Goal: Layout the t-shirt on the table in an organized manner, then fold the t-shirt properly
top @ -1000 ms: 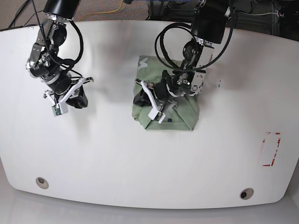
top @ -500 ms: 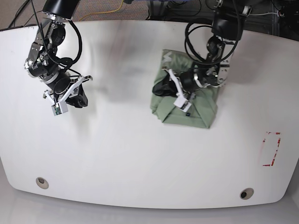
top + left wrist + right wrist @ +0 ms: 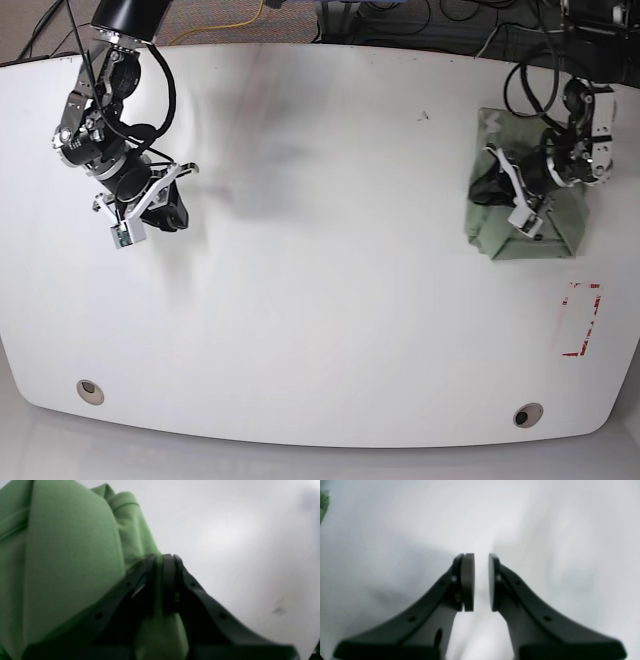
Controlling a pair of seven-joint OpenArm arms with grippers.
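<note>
The t-shirt (image 3: pixel 548 236) lies as a small folded sage-green bundle near the right edge of the table (image 3: pixel 320 320). My left gripper (image 3: pixel 492 190) sits at the bundle's left side, shut on a pinch of its fabric. In the left wrist view the fingers (image 3: pixel 170 580) are pressed together with green cloth (image 3: pixel 70 542) between and beside them. My right gripper (image 3: pixel 170 214) hovers over the bare left part of the table. It is open, and its pads (image 3: pixel 468 580) stand a little apart with nothing between them.
A red tape rectangle (image 3: pixel 580 320) marks the table just below the shirt. Two round grey grommets (image 3: pixel 90 390) (image 3: pixel 527 414) sit near the front edge. The right table edge runs close beside the bundle.
My left gripper has dragged the folded shirt from the table's middle to its right side. The right arm has stayed in place.
</note>
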